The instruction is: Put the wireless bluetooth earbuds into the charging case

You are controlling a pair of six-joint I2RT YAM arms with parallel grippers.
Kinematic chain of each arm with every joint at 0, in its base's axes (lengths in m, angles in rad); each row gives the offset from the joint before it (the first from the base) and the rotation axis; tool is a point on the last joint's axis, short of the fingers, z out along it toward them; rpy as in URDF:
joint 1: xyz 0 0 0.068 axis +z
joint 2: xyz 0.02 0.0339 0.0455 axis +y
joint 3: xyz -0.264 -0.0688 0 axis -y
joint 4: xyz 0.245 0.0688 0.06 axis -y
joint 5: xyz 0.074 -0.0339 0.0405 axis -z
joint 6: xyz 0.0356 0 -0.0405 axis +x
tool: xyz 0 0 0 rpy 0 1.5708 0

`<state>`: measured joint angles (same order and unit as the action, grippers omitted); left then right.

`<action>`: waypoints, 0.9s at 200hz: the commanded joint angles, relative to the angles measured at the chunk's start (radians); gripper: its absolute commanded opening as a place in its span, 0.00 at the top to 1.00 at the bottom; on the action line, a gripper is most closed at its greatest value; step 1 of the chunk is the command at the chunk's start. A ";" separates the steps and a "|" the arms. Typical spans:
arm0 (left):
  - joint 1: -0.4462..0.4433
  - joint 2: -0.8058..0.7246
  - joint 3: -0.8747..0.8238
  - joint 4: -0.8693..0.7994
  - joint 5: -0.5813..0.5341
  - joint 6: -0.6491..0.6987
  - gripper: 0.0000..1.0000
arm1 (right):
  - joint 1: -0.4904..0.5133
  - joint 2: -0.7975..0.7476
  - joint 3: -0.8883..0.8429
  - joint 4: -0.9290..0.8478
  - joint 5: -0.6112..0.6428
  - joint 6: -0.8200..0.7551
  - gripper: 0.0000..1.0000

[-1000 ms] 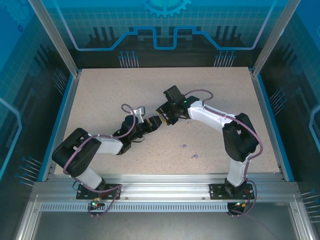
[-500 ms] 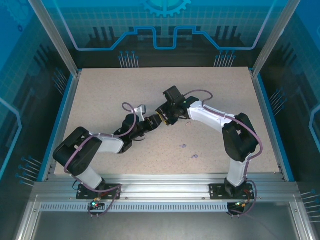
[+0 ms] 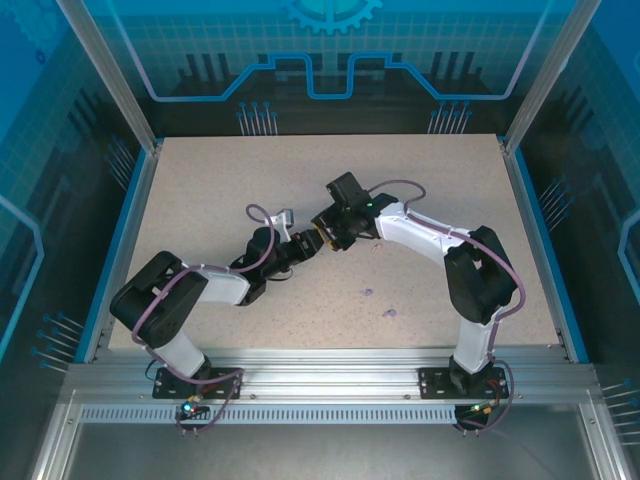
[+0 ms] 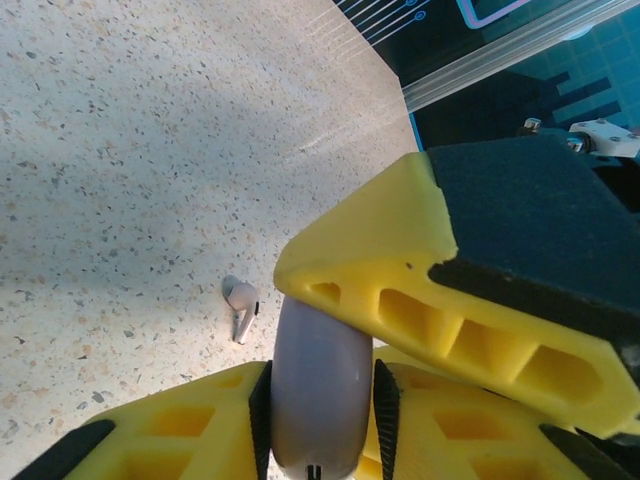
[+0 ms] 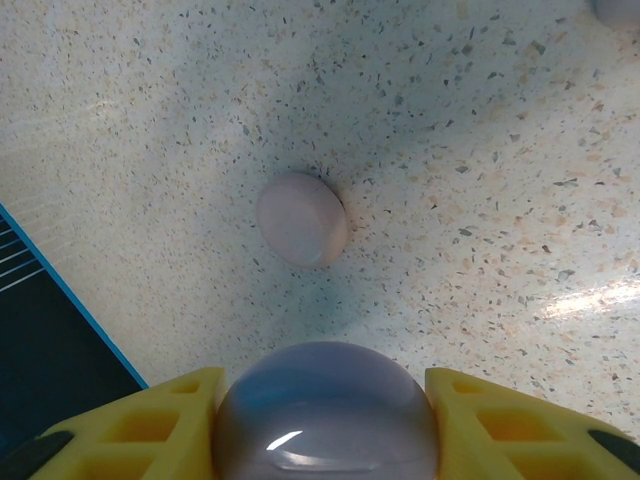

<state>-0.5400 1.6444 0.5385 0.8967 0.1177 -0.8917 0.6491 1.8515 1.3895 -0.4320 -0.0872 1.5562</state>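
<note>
With R jaws part-open round lilac case (image 5: 325, 415) over bench (image 5: 480, 150) and L jaws nipped onto its edge, hand case over from R to L, w/ pale bud (image 4: 240, 305) lying on bench close by.

Left arm (image 3: 215, 290) stretches low and forward-right, right arm (image 3: 430, 235) bends at a raised elbow and reaches in toward the left, grippers meeting tip to tip. Left gripper (image 4: 320, 405) pinches the flat faces of a round lilac case (image 4: 318, 335). Right gripper (image 5: 322, 388) has its fingers pressed against the rim on both sides.
</note>
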 commanded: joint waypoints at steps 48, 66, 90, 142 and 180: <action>-0.004 0.014 0.037 0.029 0.002 -0.016 0.91 | 0.009 -0.044 0.001 -0.008 -0.008 0.009 0.46; -0.005 0.007 0.037 0.019 0.009 -0.013 1.00 | -0.004 -0.059 0.009 0.011 -0.007 -0.008 0.25; -0.005 -0.020 0.033 -0.004 0.018 -0.008 1.00 | -0.043 -0.110 0.023 -0.003 0.017 -0.072 0.12; 0.009 -0.176 0.077 -0.216 0.128 0.143 1.00 | -0.177 -0.305 -0.116 -0.030 0.027 -0.470 0.05; 0.070 -0.225 0.168 -0.385 0.315 0.211 1.00 | -0.236 -0.497 -0.422 0.288 -0.097 -0.781 0.04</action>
<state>-0.5129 1.4487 0.6361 0.6418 0.2691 -0.7628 0.4248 1.4227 1.1080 -0.3134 -0.0967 1.0538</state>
